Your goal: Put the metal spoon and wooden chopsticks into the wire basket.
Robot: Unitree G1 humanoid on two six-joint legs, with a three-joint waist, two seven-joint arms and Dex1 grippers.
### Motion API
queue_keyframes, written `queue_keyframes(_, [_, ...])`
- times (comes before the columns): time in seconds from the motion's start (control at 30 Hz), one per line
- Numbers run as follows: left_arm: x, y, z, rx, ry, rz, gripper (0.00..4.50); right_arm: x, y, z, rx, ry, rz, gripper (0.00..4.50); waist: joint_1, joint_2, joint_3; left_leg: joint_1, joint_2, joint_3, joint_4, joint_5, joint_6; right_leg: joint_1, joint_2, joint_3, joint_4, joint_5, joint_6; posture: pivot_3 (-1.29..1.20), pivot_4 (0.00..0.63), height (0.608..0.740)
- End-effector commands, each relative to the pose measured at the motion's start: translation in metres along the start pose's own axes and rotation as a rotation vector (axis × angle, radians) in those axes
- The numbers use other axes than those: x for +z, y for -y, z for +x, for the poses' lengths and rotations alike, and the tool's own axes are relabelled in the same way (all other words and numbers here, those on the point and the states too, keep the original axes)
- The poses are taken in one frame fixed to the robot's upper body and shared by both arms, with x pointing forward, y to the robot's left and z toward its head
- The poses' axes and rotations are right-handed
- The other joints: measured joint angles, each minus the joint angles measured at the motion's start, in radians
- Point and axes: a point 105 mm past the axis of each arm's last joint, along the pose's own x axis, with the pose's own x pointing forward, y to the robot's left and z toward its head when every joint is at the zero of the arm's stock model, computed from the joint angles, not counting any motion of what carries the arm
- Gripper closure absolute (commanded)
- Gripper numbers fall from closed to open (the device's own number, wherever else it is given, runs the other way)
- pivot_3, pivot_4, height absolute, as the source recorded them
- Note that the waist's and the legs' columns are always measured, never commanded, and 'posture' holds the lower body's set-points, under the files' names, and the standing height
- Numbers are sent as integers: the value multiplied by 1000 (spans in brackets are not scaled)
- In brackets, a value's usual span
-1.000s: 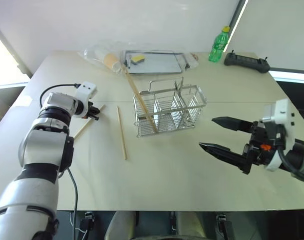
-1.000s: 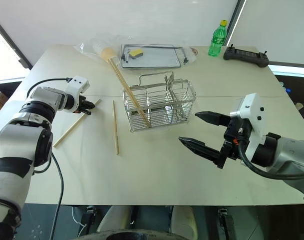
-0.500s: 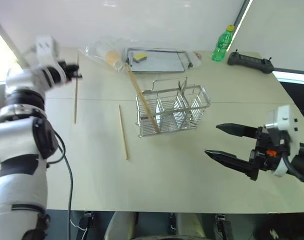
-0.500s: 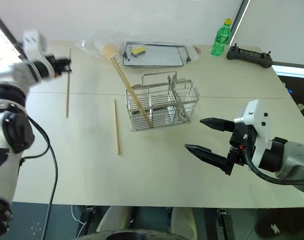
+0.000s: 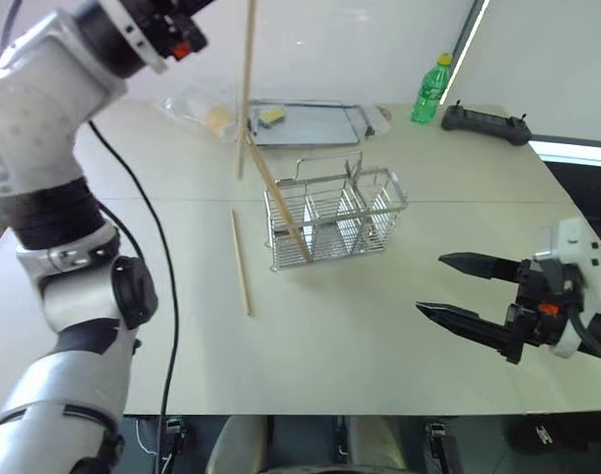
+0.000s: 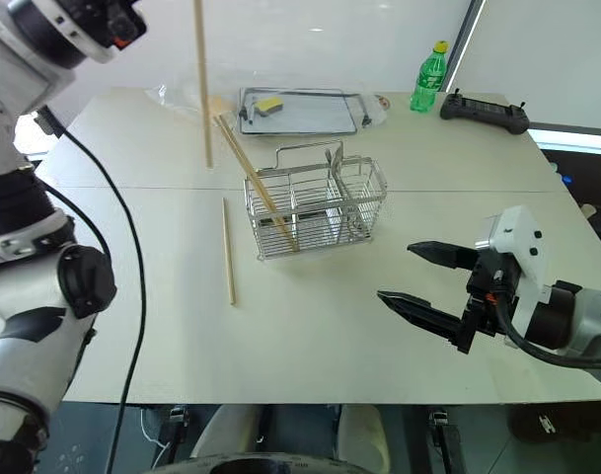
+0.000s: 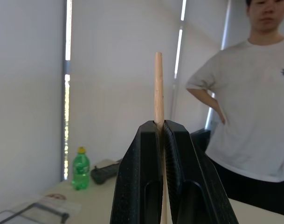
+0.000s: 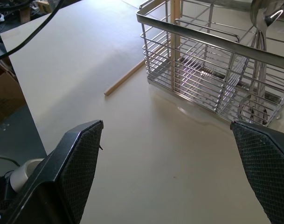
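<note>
Black left fingers (image 7: pixel 161 140) clamped on an upright wooden chopstick (image 5: pixel 247 89), right fingers (image 5: pixel 456 263) spread wide, empty.

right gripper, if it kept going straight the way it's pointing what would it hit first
Most likely the wire basket: it sits between the open right gripper fingers, bare table before it. The chopstick on the table lies just off that line; depth is uncertain.

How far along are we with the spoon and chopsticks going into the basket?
Done: the metal spoon and one chopstick already stand in the wire basket. In hand: the left gripper is shut on a second chopstick, held upright above the table. Left: drop that one in, then fetch the third chopstick lying on the table beside the basket. The right gripper is open and idle.
</note>
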Motion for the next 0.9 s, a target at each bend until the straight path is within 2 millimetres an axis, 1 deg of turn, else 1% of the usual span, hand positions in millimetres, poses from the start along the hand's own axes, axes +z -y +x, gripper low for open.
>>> queue_keyframes(0.03, [-12,4,8,-6,32,4,4432,8,1,-1,-21,45,-26,0,3,2,-1,0,0,0,0,0,0,0,0,0,0,0,0,0,150,709])
queue_keyframes(0.13, [-24,0,14,13,66,5,4432,7,-1,-1,-22,47,-25,0,4,1,-1,-1,0,1,0,0,0,-1,0,1,0,3,-4,0,150,709])
queue_keyframes(0.27, [-50,-6,21,45,60,-4,4432,4,-3,0,-24,50,-30,0,5,1,-1,-4,-1,1,0,0,1,-3,0,2,-2,3,-3,0,150,709])
queue_keyframes(0.4, [-71,-8,20,57,34,-14,4432,4,-3,5,-66,101,-96,0,4,2,-1,-3,-1,2,-1,0,1,-3,0,3,-2,3,-2,0,150,709])
queue_keyframes(0.5, [-87,-4,19,56,12,-46,4432,2,-10,10,-49,125,-111,0,4,2,-1,-3,-1,1,0,0,1,-3,0,3,-2,3,-3,0,150,709])
queue_keyframes(0.57, [-97,-3,18,62,-13,-32,4432,0,-14,11,-32,135,-111,0,4,2,-1,-3,-1,1,0,0,1,-2,1,3,-2,2,-3,0,150,709])
queue_keyframes(0.77, [-119,-6,13,106,-51,-7,4432,10,-13,12,-27,231,-105,0,4,2,-1,-3,-1,1,0,0,1,-2,0,3,-2,2,-3,0,150,709])
queue_keyframes(0.87, [-126,-7,11,122,-56,-23,4432,8,-12,15,-22,220,-111,0,5,2,-1,-2,-1,1,0,0,1,-2,1,3,-1,2,-3,0,150,709])
queue_keyframes(0.9, [-126,-7,11,123,-54,-30,3788,7,-12,15,-22,214,-114,0,5,2,-1,-2,-1,1,0,0,1,-2,1,3,-2,2,-3,0,150,709])
